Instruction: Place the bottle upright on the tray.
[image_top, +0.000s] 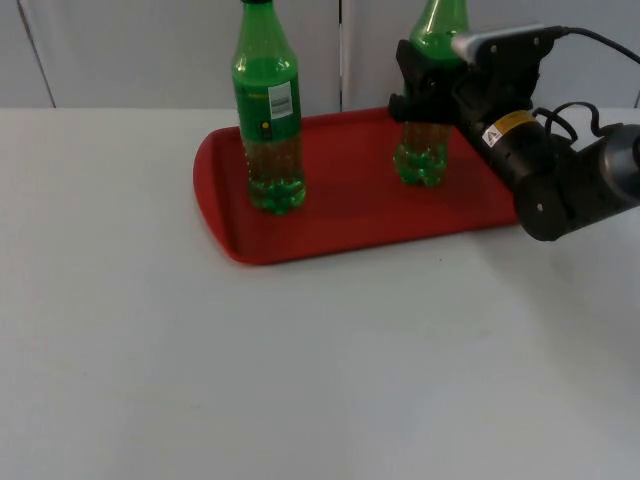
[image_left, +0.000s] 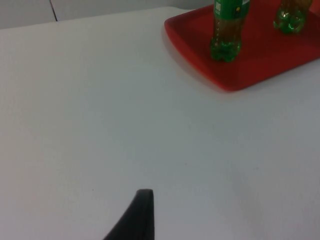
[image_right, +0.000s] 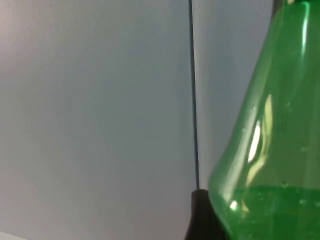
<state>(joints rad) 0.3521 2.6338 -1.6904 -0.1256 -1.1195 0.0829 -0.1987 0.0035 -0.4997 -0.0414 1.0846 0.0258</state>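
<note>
While the right-hand bottle (image_top: 424, 150) is standing upright on the far right part of the red tray (image_top: 340, 215), we are gripping it around its upper body with the right claw (image_top: 428, 95), jaws closed near the shoulder, well above the base. Its base appears to be resting on the tray floor, though we cannot tell whether the full weight is down. To finish the step well, we judge that we should be settling the base flat before parting the jaws, then opening evenly and backing straight away toward the right, so neither finger drags the bottle over. A second bottle (image_top: 268, 110) is standing upright at the tray's left, well apart, so it is not crowding us. The left claw (image_left: 135, 217) is waiting over the bare worktop (image_top: 300, 380); we cannot tell how its fingers are set.
</note>
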